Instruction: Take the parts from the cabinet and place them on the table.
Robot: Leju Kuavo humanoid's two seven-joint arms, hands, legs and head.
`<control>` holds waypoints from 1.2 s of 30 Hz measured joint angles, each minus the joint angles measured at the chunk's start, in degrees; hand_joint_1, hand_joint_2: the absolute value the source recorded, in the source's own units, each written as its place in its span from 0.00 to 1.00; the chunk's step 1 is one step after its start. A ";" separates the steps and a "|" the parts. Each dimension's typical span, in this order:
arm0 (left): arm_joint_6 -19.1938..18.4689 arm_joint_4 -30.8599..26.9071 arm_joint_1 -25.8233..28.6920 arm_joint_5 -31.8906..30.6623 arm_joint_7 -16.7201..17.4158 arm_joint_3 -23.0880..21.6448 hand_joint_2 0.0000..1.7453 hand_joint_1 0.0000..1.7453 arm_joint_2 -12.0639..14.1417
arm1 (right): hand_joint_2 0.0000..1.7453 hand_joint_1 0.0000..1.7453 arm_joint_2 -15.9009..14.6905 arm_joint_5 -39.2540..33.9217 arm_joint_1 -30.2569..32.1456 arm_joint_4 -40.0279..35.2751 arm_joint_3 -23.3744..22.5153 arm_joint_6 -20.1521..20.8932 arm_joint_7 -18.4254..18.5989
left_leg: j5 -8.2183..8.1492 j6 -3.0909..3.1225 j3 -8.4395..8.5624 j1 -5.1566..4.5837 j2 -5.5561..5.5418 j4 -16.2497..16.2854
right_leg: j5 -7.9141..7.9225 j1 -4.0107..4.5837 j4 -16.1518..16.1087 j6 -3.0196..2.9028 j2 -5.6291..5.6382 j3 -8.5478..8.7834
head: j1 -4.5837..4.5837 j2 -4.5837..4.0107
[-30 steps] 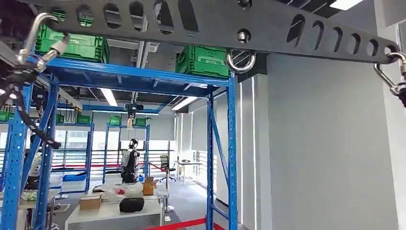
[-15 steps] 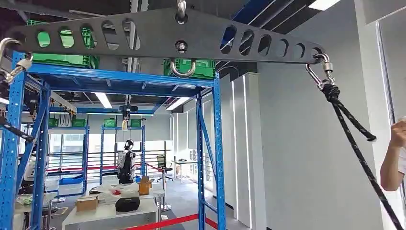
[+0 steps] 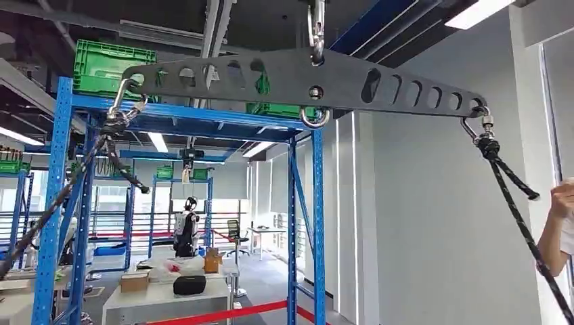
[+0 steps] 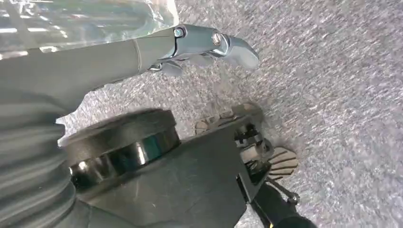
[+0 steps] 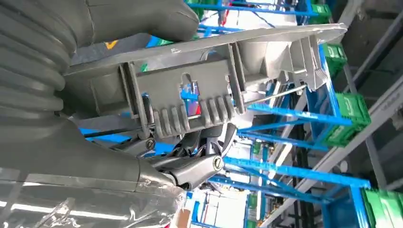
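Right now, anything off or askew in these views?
Yes. The head view points up at the hoist bar, which hangs tilted, not at any cabinet or table. The right hand grips a grey plastic part; the left hand hangs over carpet, holding nothing.

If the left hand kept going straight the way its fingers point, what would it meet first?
Probably the grey carpeted floor: the left hand holds nothing and nothing shows between fingertips and carpet, though depth is unclear.

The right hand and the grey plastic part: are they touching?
Touching. In the right wrist view, the right hand grips the grey plastic part, with its thumb above it and its fingers pressed underneath.
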 joint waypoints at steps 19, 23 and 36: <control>-0.13 0.00 0.09 0.00 0.15 -0.28 1.00 0.00 0.11 | 1.00 1.00 0.07 -0.20 -0.08 0.11 0.04 0.20 -0.17 | -6.08 -3.78 -8.99 0.48 -0.16 19.80 | 6.55 -0.04 -9.28 -2.30 -0.37 5.21 | 0.41 0.00; -0.13 0.00 -0.14 0.04 0.15 -0.35 1.00 0.00 0.20 | 1.00 1.00 0.07 -0.22 -0.09 0.13 0.02 0.20 -0.17 | -3.40 -2.06 3.24 0.02 -0.28 2.07 | 7.94 0.32 -8.53 -1.57 -0.26 3.27 | 0.50 0.00; -0.09 0.00 -0.09 0.15 0.07 -0.42 1.00 0.00 0.11 | 1.00 1.00 0.00 -0.41 -0.01 0.17 -0.02 0.20 -0.22 | 2.44 -0.41 -4.01 -0.02 0.01 1.51 | 3.27 -0.28 0.76 0.84 -0.05 4.85 | -0.50 0.00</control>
